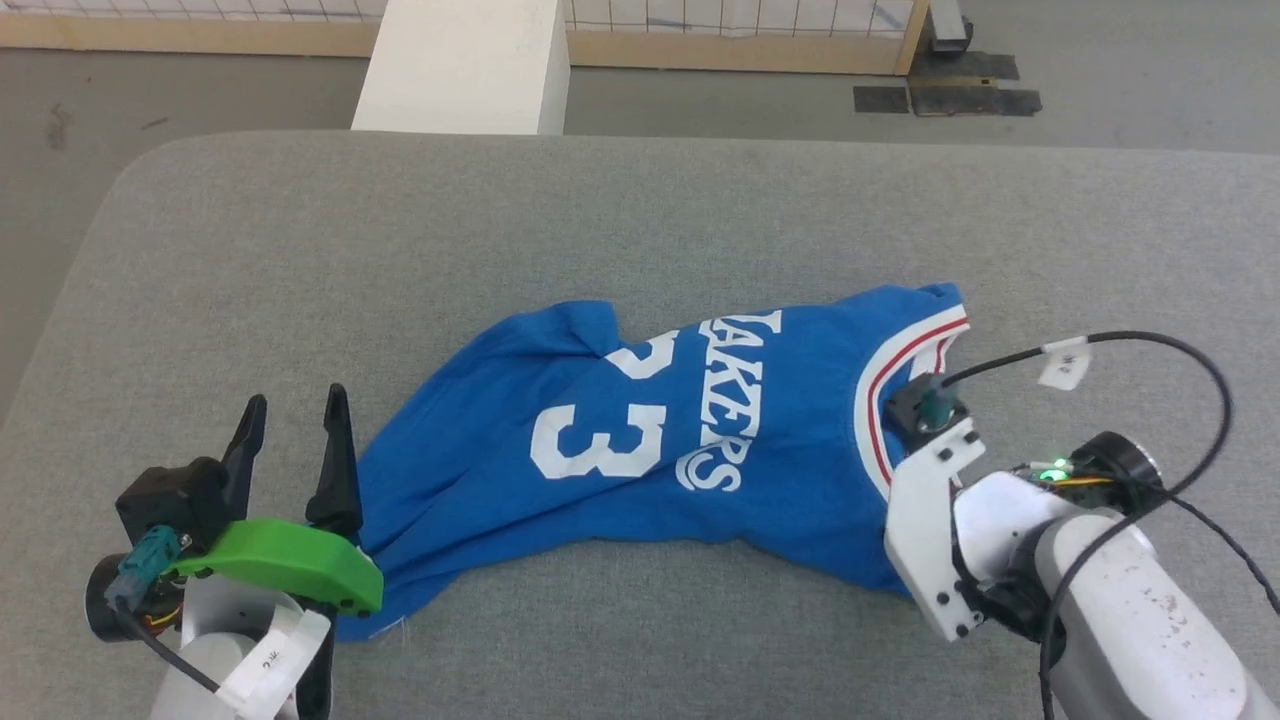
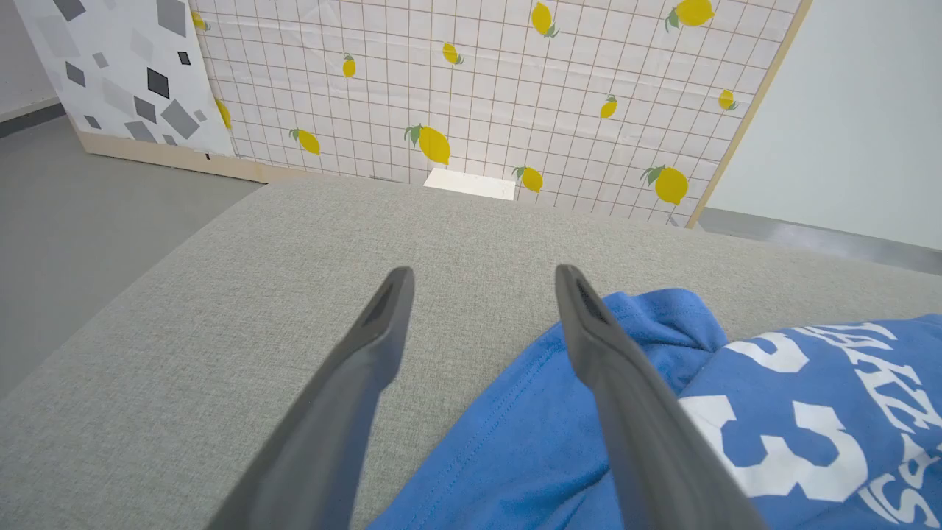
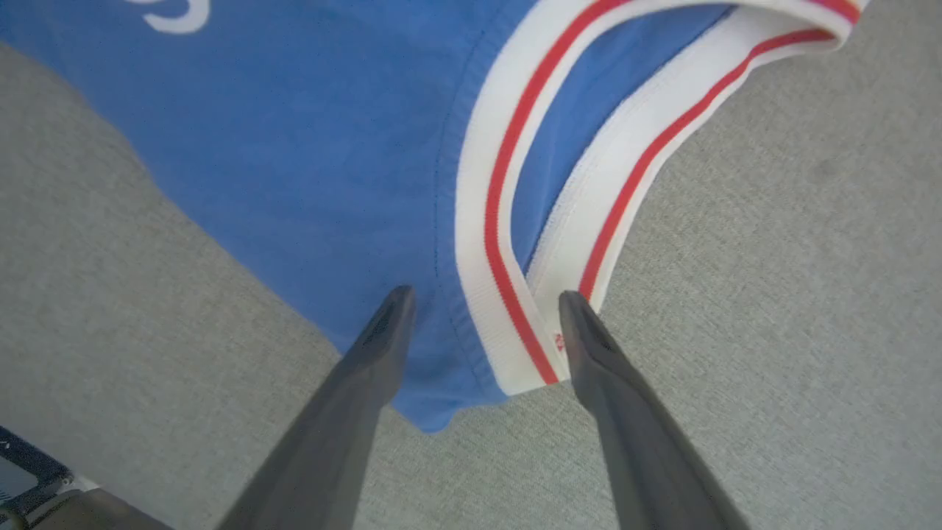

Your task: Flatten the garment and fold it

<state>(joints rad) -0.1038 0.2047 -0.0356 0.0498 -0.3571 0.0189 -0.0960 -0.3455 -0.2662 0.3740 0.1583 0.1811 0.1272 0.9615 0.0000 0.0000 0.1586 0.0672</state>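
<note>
The garment [image 1: 620, 440], a bright blue jersey with white lettering and a 23, lies crumpled across the grey padded table [image 1: 640, 210]. Its red-and-white striped collar [image 1: 905, 360] points right. My left gripper [image 1: 295, 420] stands open at the garment's left end, by the hem. In the left wrist view its right finger [image 2: 611, 368] hangs over the blue cloth [image 2: 515, 442] and the left gripper [image 2: 483, 276] holds nothing. My right gripper [image 3: 486, 298] is open and points down at the collar end, with the striped collar trim [image 3: 508, 309] and blue cloth [image 3: 331, 147] between its fingers.
A white block [image 1: 465, 65] stands beyond the table's far edge. Behind it runs a grid panel with lemons [image 2: 478, 88]. Grey floor surrounds the table, with dark patches [image 1: 945, 95] at the back right. A black cable [image 1: 1150, 340] loops above my right wrist [image 1: 940, 500].
</note>
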